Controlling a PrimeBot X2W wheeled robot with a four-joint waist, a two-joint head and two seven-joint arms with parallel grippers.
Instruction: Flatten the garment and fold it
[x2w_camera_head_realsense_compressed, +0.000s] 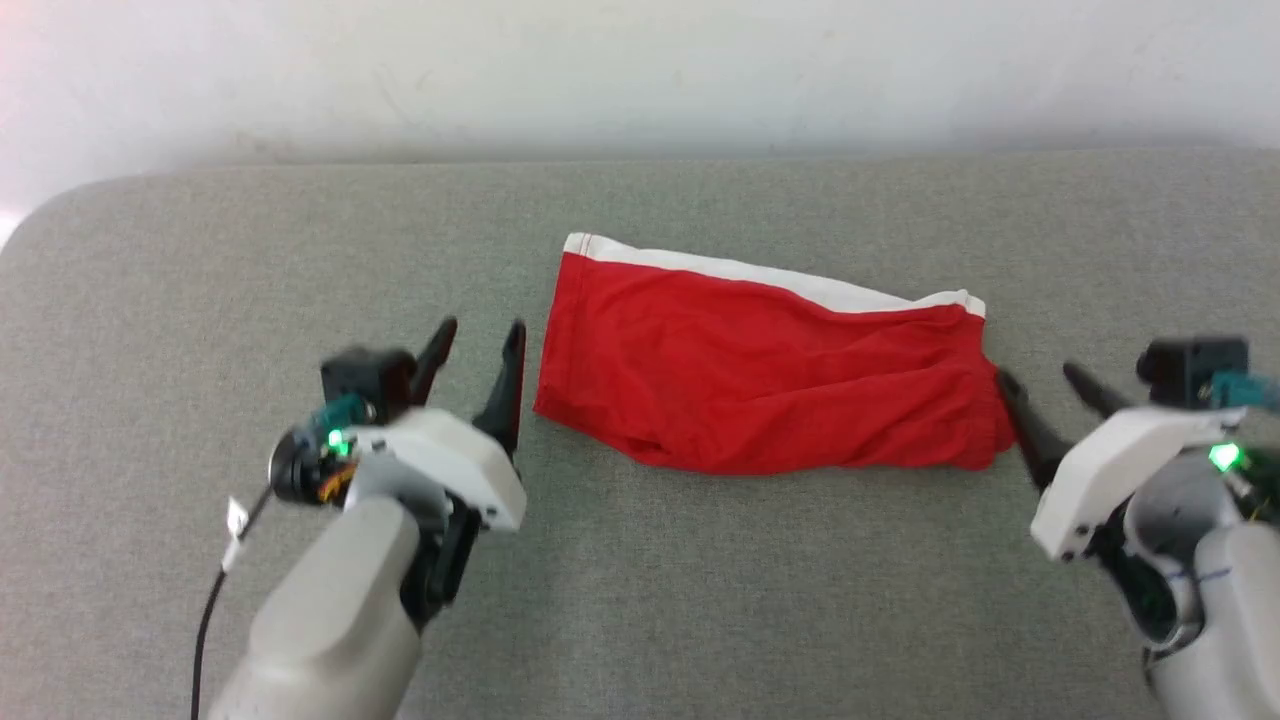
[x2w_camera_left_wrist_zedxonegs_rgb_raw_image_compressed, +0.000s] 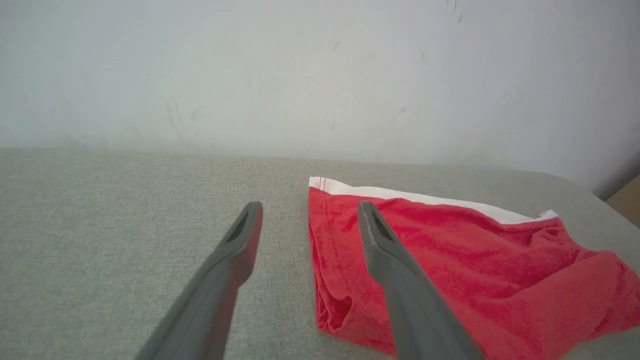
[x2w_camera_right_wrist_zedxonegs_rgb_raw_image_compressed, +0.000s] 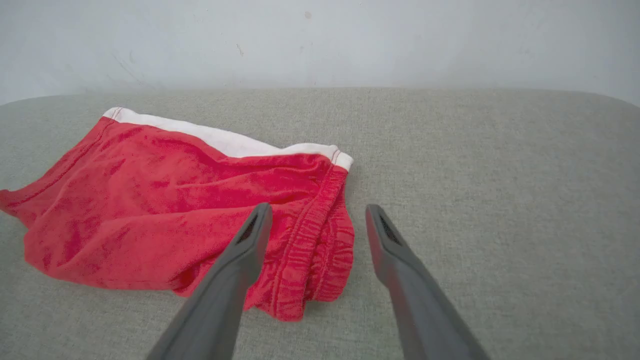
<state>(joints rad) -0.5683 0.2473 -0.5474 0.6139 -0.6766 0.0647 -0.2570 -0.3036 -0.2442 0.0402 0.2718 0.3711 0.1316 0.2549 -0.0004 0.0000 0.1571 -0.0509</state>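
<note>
The garment (x2w_camera_head_realsense_compressed: 770, 375), small bright red shorts with a white band along the far edge, lies folded into a long strip on the grey padded surface (x2w_camera_head_realsense_compressed: 700, 600). My left gripper (x2w_camera_head_realsense_compressed: 483, 337) hovers open just off its left end, nothing between the fingers. Just off the garment's right end, at the gathered waistband, my right gripper (x2w_camera_head_realsense_compressed: 1035, 377) stands open and empty. In the left wrist view the garment (x2w_camera_left_wrist_zedxonegs_rgb_raw_image_compressed: 470, 270) lies right of and partly behind my left gripper (x2w_camera_left_wrist_zedxonegs_rgb_raw_image_compressed: 310, 211). The right wrist view has the garment (x2w_camera_right_wrist_zedxonegs_rgb_raw_image_compressed: 165, 215) to the left, its elastic waistband under my right gripper (x2w_camera_right_wrist_zedxonegs_rgb_raw_image_compressed: 317, 212).
A pale wall (x2w_camera_head_realsense_compressed: 640, 70) rises right behind the grey surface's far edge. The surface's left far corner (x2w_camera_head_realsense_compressed: 60, 215) is rounded. A thin black cable (x2w_camera_head_realsense_compressed: 215, 590) hangs by my left forearm.
</note>
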